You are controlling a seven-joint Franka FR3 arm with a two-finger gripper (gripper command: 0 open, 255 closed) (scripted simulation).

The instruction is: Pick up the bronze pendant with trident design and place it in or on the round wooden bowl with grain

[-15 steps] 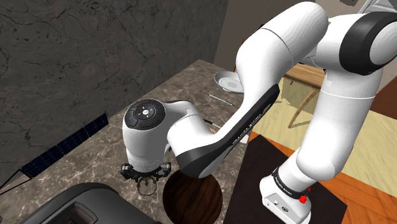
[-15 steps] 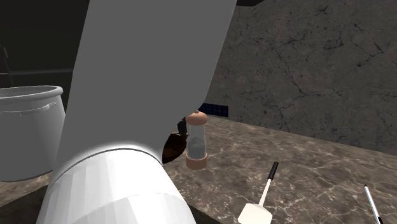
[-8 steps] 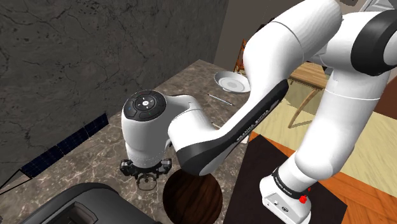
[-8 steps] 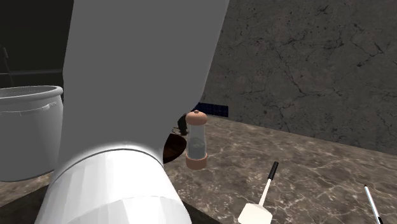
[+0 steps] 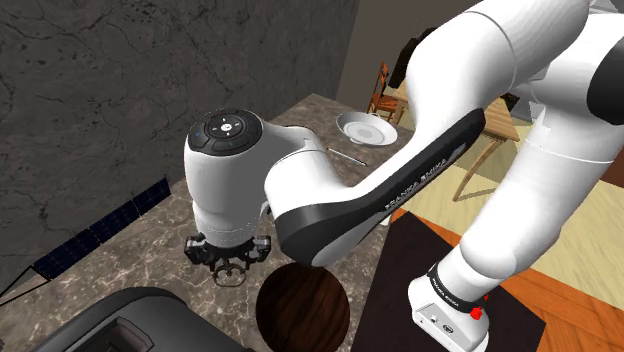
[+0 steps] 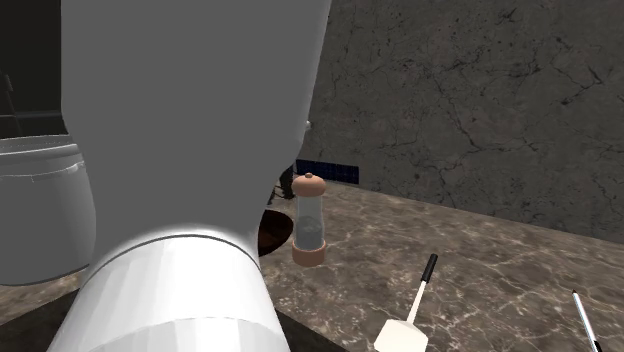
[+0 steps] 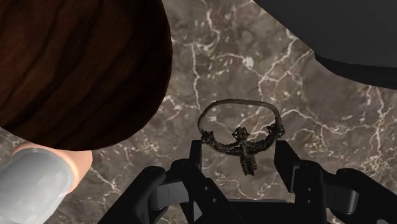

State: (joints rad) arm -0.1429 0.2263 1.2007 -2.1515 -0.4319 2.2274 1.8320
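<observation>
Between the jaws you had the bronze pendant [image 7: 240,135]. The gripper [image 7: 239,146] was closed on it: each black finger [image 7: 195,156] pressed against an outer tip of the trident. The centre prong ran back toward the palm and the thin loop arched out past the fingertips.

Beneath the jaws lay dark brown marbled counter [image 7: 254,70], not touching the pendant.

Off to one side of the jaws, beyond the fingertips, was the round wooden bowl [image 7: 76,63], dark with reddish grain. No part of the pendant was over its rim.

Nearer the palm on that same side, just beside the bowl, stood a clear grinder [image 7: 38,181] with a tan cap. In the second exterior view you saw it upright [image 6: 310,220] on the counter.

On the opposite side of the jaws, farther out, was the edge of a dark grey appliance [image 7: 343,32].

From the shoulder view, the gripper [image 5: 228,268] pointed straight down. It hung just beside the bowl [image 5: 303,308], between it and the appliance [image 5: 120,320].

Well apart from the jaws:
- a white plate [image 5: 365,128] at the far end of the counter
- a white spatula with a black handle [image 6: 413,305] past the grinder
</observation>
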